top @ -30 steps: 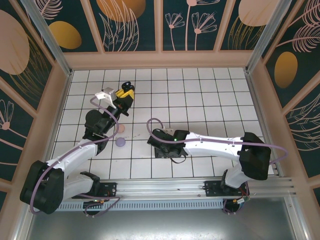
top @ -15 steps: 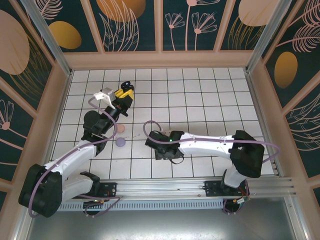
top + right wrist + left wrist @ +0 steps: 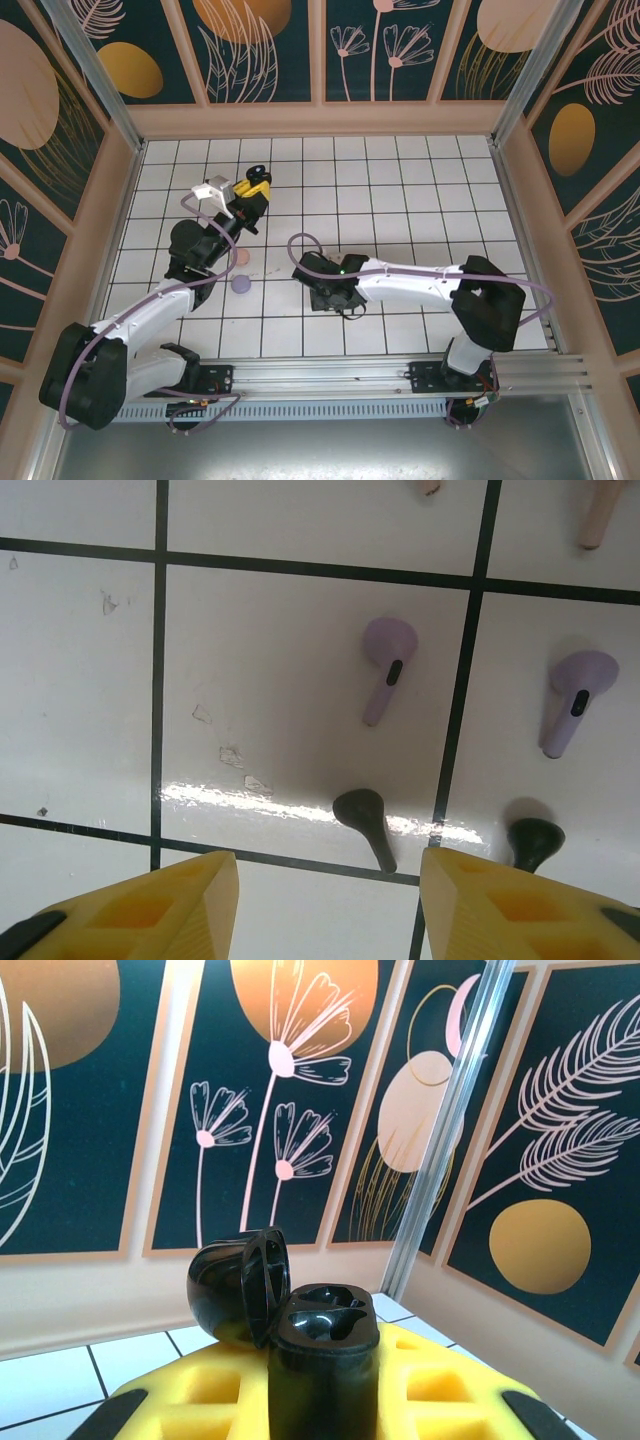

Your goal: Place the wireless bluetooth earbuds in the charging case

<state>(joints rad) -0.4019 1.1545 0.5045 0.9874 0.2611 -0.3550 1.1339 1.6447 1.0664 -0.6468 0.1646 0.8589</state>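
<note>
Right gripper (image 3: 330, 880), jaws half-open and narrowing, has closed in over a black earbud (image 3: 365, 822), grasp likely imminent; left gripper (image 3: 248, 195), beyond it, clamps the open case (image 3: 322, 1345).

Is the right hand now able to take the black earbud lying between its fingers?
Probably yes. The right hand hovers open above the black earbud, which lies between its fingers with bare tile around it. The other black earbud sits close to one finger and may get touched.
</note>
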